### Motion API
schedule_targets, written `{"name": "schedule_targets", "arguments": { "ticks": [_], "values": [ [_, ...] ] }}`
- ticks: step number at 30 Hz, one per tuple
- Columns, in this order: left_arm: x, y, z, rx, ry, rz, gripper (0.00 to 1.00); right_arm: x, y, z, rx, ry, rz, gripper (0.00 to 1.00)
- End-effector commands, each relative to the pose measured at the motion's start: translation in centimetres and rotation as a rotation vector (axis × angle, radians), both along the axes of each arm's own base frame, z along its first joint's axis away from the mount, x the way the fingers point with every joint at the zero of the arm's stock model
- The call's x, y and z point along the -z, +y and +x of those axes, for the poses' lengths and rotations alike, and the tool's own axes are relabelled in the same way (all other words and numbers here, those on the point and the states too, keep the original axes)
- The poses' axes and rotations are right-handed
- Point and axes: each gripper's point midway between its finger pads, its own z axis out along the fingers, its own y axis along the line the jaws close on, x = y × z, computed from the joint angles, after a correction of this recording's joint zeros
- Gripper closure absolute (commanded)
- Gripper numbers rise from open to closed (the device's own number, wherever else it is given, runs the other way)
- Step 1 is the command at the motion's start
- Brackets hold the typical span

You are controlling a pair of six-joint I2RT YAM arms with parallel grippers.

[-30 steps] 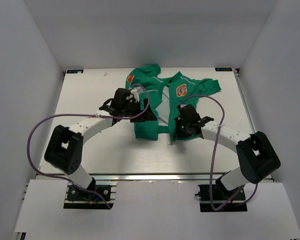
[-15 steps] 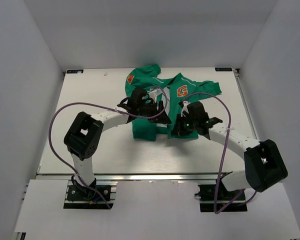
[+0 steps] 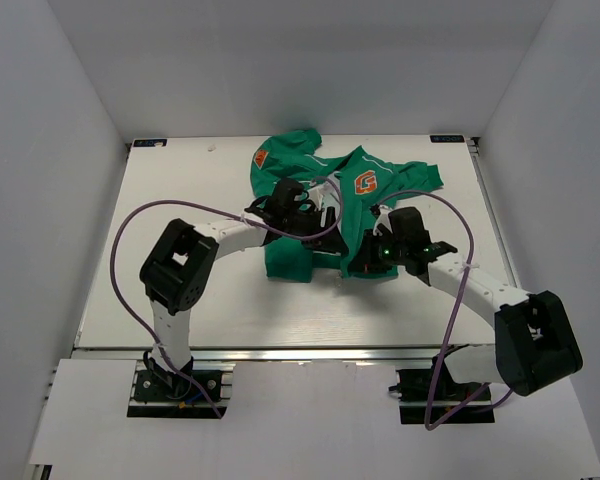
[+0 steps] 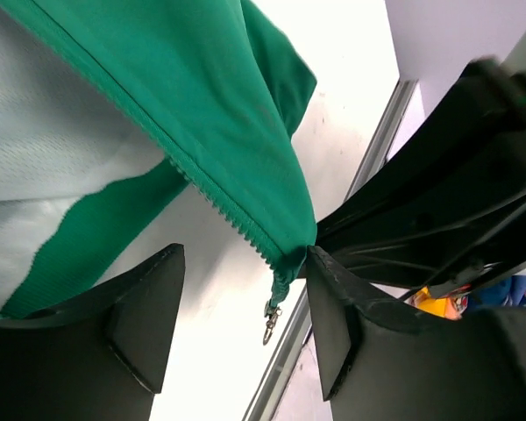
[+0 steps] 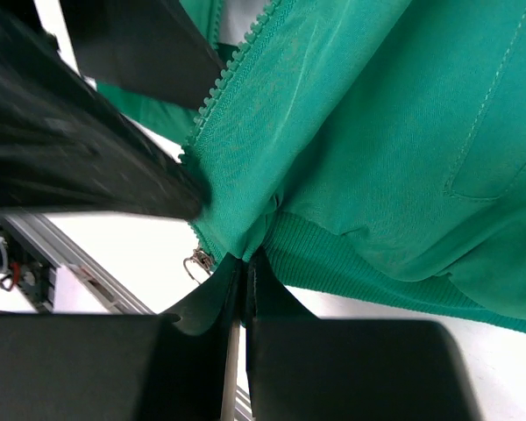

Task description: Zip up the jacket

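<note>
Toward the far middle of the white surface (image 3: 180, 300), the green jacket (image 3: 292, 258) lies unzipped. Both arms reach inward to its lower front. The right gripper (image 5: 243, 289) pinches the hem corner beside the zipper teeth. The left gripper (image 4: 241, 338) stands wide just beside it, with the metal zipper pull (image 4: 270, 321) dangling between its fingers. Bare surface lies nearer and leftward; purple cables (image 3: 113, 255) loop overhead.

Overhead looks down; close wrist views share jacket (image 4: 202, 88).
</note>
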Motion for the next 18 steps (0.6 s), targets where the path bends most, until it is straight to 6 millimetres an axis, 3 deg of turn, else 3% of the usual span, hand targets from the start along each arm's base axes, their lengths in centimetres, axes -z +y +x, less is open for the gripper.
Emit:
{"name": "schedule_targets", "arguments": {
  "ticks": [1, 2, 5, 6, 8, 9, 13, 14, 18],
  "values": [
    [-1.5, -0.7, -0.5, 0.037, -0.047, -0.009, 0.33, -1.6, 0.6, 0.3, -0.016, -0.036, 0.063, 1.00],
    [-1.5, -0.8, -0.6, 0.043, -0.051, -0.010, 0.34, -1.5, 0.7, 0.2, -0.020, -0.030, 0.070, 1.00],
    [-1.3, -1.3, -1.2, 0.061, -0.051, -0.013, 0.51, -2.1, 1.1, 0.2, -0.039, -0.040, 0.099, 1.00],
    [-1.5, -1.5, -1.3, 0.064, -0.045, -0.021, 0.72, -2.2, 1.1, 0.2, -0.039, -0.042, 0.104, 1.00],
    [-1.5, -1.6, -1.3, 0.068, -0.040, -0.033, 0.95, -2.0, 0.9, 0.1, -0.030, -0.035, 0.105, 1.00],
    [-1.6, -1.7, -1.5, 0.070, -0.025, -0.047, 1.00, -2.1, 0.9, -0.2, -0.034, -0.034, 0.131, 1.00],
    [-2.7, -2.2, -2.1, 0.080, -0.011, -0.118, 1.00, -1.7, 0.7, -0.9, -0.039, -0.018, 0.186, 0.89],
    [-3.3, -2.4, -2.0, 0.082, -0.025, -0.148, 1.00, -1.9, 0.9, -1.3, -0.050, -0.012, 0.214, 0.79],
    [-3.3, -2.4, -2.5, 0.087, 0.002, -0.169, 1.00, -2.0, 1.0, -1.4, -0.063, -0.021, 0.264, 0.57]
  ]
}}
